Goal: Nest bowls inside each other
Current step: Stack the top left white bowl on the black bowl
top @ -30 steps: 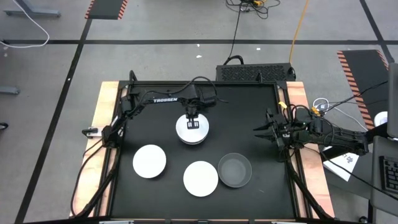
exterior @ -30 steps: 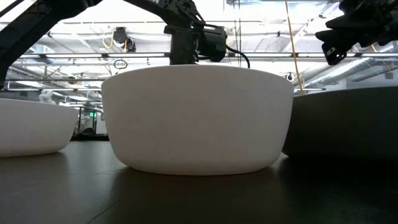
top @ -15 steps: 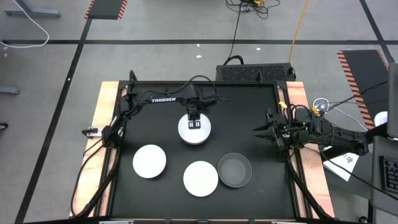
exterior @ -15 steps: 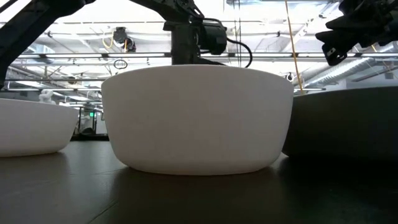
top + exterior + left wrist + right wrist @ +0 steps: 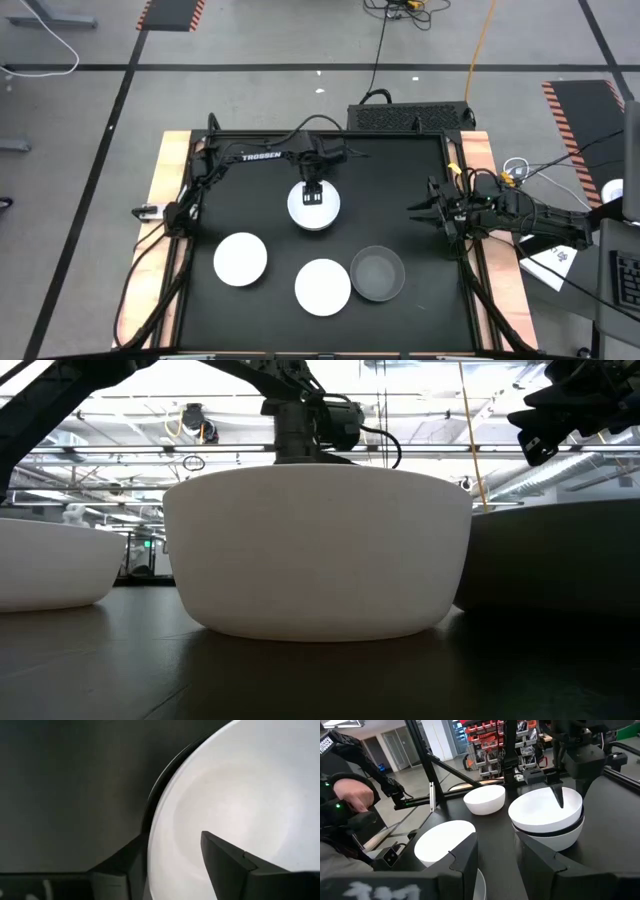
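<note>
The left hand (image 5: 314,196) is seen spread astride the stacked bowls' (image 5: 313,208) rim at frame centre; they appear rigid, slick, best pinched at the rim

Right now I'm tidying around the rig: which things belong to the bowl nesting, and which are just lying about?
Job: nested stack under the left gripper; left white bowl; middle white bowl; grey bowl; right gripper, waiting at the right.
Lying about: vented black box; cables; paper sheet.
</note>
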Controlling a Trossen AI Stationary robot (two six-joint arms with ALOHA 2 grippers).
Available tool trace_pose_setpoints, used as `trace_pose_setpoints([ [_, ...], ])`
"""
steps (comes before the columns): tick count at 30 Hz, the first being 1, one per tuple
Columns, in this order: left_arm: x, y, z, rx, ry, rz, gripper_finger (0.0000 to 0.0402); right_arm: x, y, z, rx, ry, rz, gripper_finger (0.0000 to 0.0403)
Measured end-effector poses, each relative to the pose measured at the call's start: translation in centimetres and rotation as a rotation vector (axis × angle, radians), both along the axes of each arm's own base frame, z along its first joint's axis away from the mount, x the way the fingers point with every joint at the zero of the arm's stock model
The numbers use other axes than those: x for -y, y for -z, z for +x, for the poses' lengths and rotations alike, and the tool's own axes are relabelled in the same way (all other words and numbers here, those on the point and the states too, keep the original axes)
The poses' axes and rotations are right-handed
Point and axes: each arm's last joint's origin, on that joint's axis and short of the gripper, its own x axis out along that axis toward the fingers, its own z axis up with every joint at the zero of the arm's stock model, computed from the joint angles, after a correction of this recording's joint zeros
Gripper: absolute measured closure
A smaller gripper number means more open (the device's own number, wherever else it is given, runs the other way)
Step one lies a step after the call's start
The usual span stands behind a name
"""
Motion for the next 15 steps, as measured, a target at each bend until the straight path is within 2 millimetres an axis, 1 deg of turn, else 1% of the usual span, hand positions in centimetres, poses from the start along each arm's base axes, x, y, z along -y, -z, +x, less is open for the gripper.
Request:
trace_pose_setpoints([
  [8,-2.2,0.1,-0.3,0.055,-0.035,0.004,0.022,0.0,0.0,0.0,0.0,0.0,0.0,0.0282],
  [15,-3.5,1.6,-1.2,0.065,-0.047,-0.078,0.022,0.0,0.0,0.0,0.0,0.0,0.0,0.0282],
])
